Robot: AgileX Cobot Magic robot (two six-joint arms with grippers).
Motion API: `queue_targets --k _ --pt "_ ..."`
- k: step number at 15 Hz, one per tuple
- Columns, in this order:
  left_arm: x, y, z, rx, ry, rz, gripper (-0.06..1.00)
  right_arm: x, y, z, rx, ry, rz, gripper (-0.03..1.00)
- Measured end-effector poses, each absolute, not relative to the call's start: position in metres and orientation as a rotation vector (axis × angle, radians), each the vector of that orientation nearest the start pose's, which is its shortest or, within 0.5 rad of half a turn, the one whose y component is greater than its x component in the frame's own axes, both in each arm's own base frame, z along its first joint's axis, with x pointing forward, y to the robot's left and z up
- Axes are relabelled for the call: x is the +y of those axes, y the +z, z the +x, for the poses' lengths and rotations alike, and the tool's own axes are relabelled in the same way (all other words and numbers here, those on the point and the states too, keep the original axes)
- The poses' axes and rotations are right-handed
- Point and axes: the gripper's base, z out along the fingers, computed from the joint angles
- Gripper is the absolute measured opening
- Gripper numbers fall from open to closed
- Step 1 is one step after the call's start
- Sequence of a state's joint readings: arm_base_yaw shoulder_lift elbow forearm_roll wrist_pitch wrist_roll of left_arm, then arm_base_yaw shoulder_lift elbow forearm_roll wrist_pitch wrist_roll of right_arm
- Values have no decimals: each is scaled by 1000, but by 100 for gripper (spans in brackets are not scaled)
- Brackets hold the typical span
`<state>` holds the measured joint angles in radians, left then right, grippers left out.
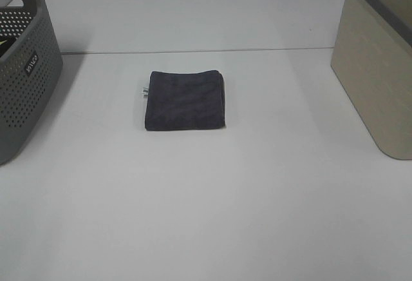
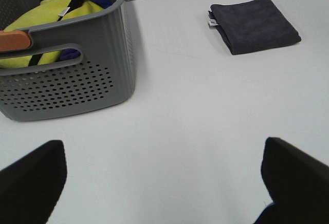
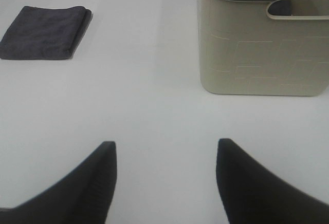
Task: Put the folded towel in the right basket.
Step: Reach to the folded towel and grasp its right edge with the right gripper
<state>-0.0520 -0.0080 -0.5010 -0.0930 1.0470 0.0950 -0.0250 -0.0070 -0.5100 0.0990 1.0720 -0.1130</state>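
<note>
Left basket (image 1: 32, 94) and right basket (image 1: 380, 87) run off-frame

Left gripper (image 2: 163, 147) and right gripper (image 3: 167, 143) are matte black, tapered.

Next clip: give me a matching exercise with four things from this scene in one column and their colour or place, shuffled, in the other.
1. folded towel
2. perforated basket
3. smooth-walled basket
4. yellow cloth

A. beige, at the right edge of the high view
B. inside the perforated basket
C. dark, lying flat between the two baskets
D. grey, at the left edge of the high view

Pairs: 1-C, 2-D, 3-A, 4-B.
</note>
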Motion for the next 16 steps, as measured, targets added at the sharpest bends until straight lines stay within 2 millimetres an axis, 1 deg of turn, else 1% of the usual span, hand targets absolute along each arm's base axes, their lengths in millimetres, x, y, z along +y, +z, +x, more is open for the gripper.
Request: queue_targets --k 16 --pt "-7 279 -6 2013 -84 152 98 8 279 -8 2033 32 -96 56"
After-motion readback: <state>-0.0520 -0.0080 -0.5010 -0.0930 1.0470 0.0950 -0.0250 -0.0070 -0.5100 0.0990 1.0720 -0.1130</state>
